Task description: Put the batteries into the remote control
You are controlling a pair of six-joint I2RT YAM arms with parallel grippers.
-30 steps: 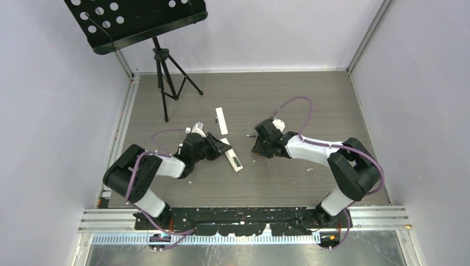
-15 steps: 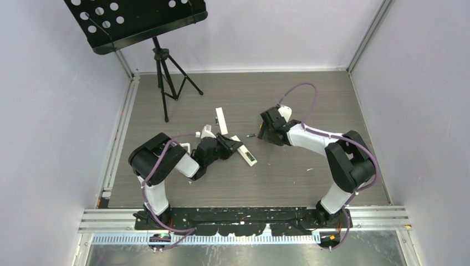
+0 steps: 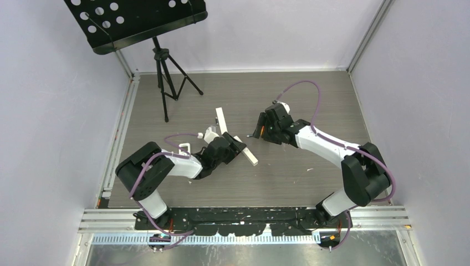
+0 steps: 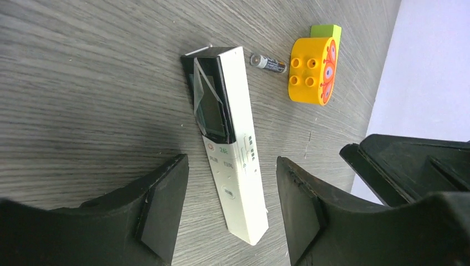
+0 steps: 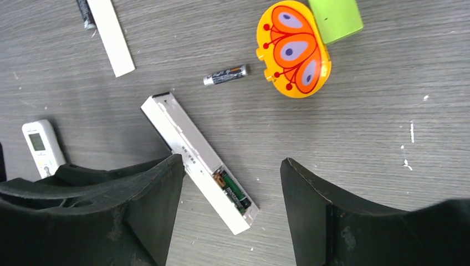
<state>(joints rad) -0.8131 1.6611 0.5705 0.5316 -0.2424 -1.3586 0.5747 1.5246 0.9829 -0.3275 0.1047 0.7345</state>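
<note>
The long white remote (image 4: 230, 144) lies on the wooden table with its near end between my left gripper's (image 4: 230, 160) open jaws, untouched. In the right wrist view the remote (image 5: 194, 155) shows an open battery compartment with something dark green inside. My right gripper (image 5: 231, 160) hangs open and empty above it. One battery (image 5: 224, 75) lies loose beside the orange-yellow toy (image 5: 294, 47); it also shows in the left wrist view (image 4: 269, 62). A second battery (image 5: 84, 14) lies next to the white cover strip (image 5: 111, 36). From above, both grippers (image 3: 235, 148) (image 3: 259, 133) flank the remote (image 3: 248, 155).
A lime-green block (image 5: 335, 19) sits behind the toy. A small white remote with a screen (image 5: 41, 147) lies to the left. The cover strip (image 3: 221, 121) lies behind the left gripper. A music stand's tripod (image 3: 166, 72) stands at the back left.
My left arm has reached to the right and the remote has moved right with it. My right gripper has pulled back from the table's middle toward the far side.
</note>
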